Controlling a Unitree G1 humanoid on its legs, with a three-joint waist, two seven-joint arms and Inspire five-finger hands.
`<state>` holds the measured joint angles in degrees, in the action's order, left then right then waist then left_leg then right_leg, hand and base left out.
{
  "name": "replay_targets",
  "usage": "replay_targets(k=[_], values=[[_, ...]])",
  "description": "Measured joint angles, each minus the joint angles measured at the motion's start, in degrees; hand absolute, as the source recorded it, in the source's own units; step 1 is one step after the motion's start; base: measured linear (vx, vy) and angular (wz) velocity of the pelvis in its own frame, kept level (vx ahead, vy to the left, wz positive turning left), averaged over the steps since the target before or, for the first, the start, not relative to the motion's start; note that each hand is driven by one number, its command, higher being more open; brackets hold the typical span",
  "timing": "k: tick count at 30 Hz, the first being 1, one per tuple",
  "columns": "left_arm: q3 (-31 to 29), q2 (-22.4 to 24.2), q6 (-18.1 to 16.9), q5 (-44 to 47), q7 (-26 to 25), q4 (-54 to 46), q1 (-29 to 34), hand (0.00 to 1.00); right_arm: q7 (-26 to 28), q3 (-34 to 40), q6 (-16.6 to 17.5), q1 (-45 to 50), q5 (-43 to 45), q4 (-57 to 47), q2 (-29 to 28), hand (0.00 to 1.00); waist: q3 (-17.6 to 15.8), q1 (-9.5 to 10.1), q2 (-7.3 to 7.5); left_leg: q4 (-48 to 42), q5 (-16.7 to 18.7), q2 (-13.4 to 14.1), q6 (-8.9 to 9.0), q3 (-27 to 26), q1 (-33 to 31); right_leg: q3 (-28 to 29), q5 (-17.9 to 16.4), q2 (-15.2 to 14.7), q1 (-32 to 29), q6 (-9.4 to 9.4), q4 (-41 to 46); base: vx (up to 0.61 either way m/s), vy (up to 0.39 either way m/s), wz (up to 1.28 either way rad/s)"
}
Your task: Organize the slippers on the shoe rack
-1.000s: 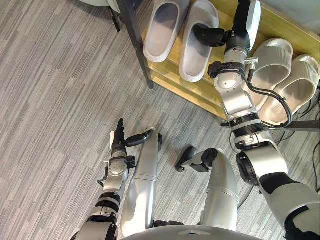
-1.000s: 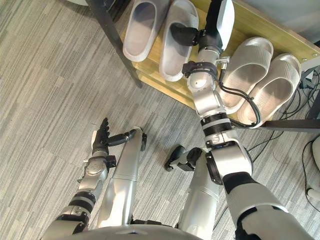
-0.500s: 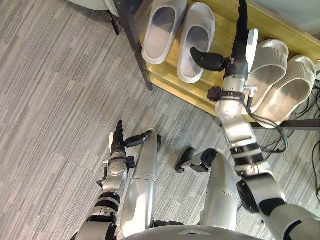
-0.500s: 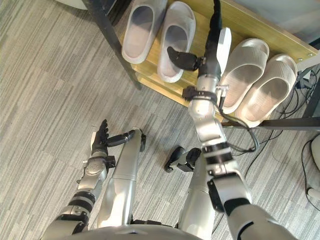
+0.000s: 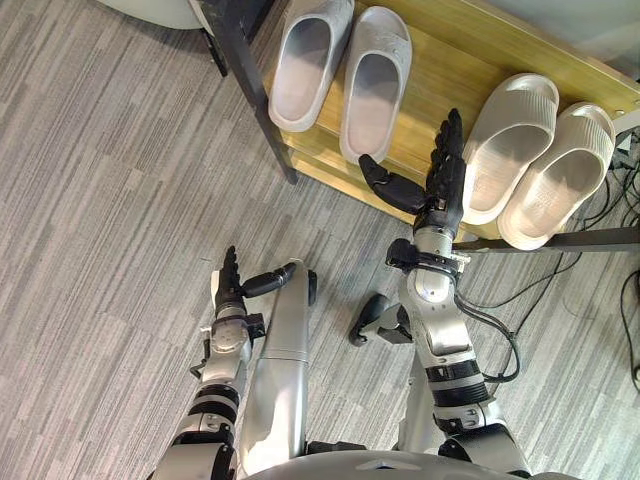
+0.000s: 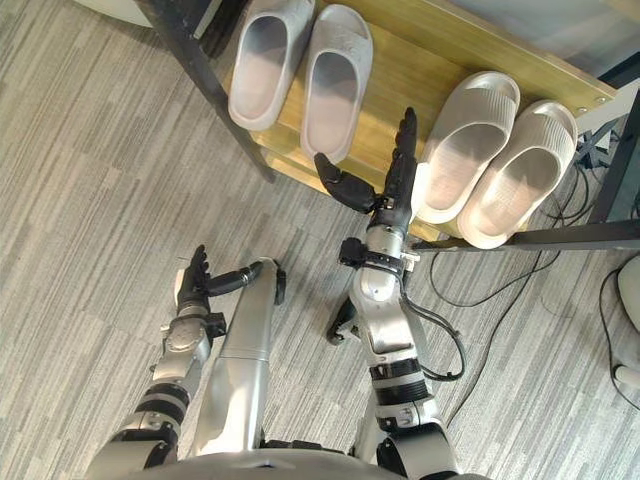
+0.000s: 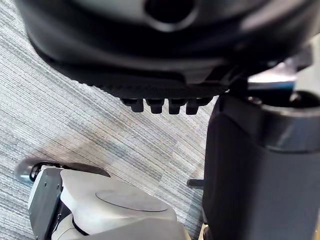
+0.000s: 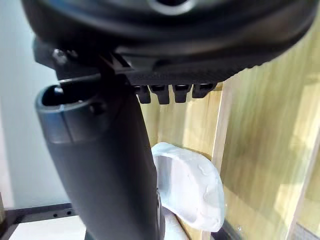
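Two pairs of slippers lie side by side on the wooden shoe rack (image 5: pixel 440 70). The pale grey pair (image 5: pixel 340 65) is at its left end and the beige pair (image 5: pixel 535 150) at its right end. My right hand (image 5: pixel 441 185) hovers at the rack's front edge, in the gap between the pairs, open with straight fingers and the thumb (image 5: pixel 390 187) spread; it holds nothing. In its wrist view a pale slipper (image 8: pixel 189 186) shows past the thumb on the wood. My left hand (image 5: pixel 228 288) is low over the floor, open and empty.
The rack's black metal post (image 5: pixel 243 80) stands at its left front corner, and a lower wooden shelf edge (image 5: pixel 335 175) shows under the top one. Loose cords (image 5: pixel 605 215) lie on the floor by the rack's right end. Grey striped carpet (image 5: pixel 110 200) stretches out to the left.
My right hand has drawn back from deep over the shelf to the rack's front edge and has come lower. The left hand has stayed put. The camera view has shifted slightly.
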<state>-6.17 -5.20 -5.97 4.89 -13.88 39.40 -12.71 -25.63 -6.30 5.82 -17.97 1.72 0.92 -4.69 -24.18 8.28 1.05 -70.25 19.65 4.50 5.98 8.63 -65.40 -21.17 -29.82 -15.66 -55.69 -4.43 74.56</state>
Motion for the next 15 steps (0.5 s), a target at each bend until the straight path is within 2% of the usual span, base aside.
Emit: replay_targets(k=[7,15], values=[[-1.84,0.01,0.23,-0.01,0.18,0.27,0.02,1.00,4.91,-0.82,3.18,-1.18,7.49,2.81,0.48,1.00,-0.14,-0.15,1.24,0.56,0.13,-0.01,0.29,-0.07,0.71,-0.12,-0.02,-0.04,0.70,0.04,-0.53,0.00,0.005,0.00],[-1.96,0.12,0.20,-0.01,0.45,0.27,-0.08,1.00,7.96,-5.94,3.24,-8.71,12.45,7.71,1.86,1.00,-0.15,0.19,1.38,0.84,0.00,-0.06,0.25,-0.14,0.65,-0.26,-0.11,-0.20,0.72,0.19,-0.65,0.00,0.000,0.00]])
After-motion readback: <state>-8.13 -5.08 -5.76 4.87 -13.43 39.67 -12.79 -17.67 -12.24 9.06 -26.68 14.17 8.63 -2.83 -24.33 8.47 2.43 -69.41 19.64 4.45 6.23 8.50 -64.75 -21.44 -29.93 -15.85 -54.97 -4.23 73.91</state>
